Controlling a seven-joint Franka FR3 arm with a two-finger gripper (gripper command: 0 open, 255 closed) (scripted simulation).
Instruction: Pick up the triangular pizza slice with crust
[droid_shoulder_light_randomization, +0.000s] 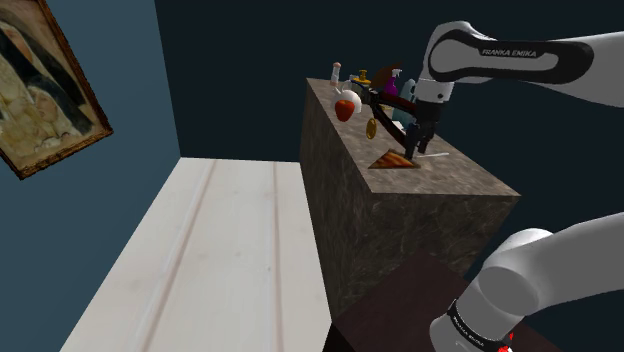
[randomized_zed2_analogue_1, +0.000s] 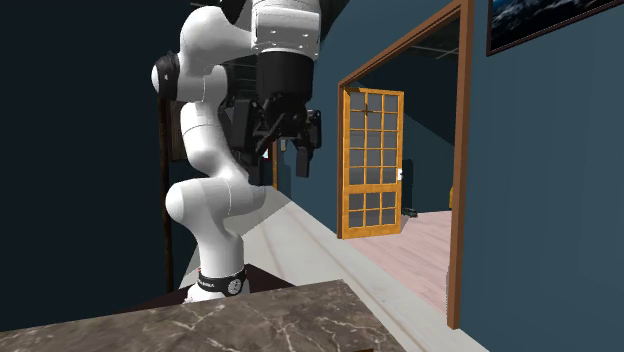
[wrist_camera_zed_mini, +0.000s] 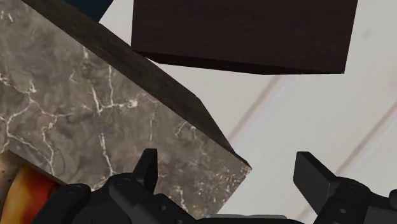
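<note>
Two risks stand out. The hand (droid_shoulder_light_randomization: 420, 145), fingers apart and empty, hangs beside the pizza slice (droid_shoulder_light_randomization: 392, 160), which lies flat near the desk's (droid_shoulder_light_randomization: 440, 195) edge. Descending here could miss it or nudge it overboard. Its long axis seems to run across the shoulder view; I cannot tell which way the tip points.

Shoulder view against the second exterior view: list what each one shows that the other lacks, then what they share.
Shoulder view's own: the triangular pizza slice lying on the marbled counter beside the pincer, small items at the counter's far end, and a framed painting on the blue wall. Second exterior view's own: a glazed wooden door and a framed picture high on the wall. Shared: the white arm, the pincer, the marbled counter and the pale plank floor.
</note>
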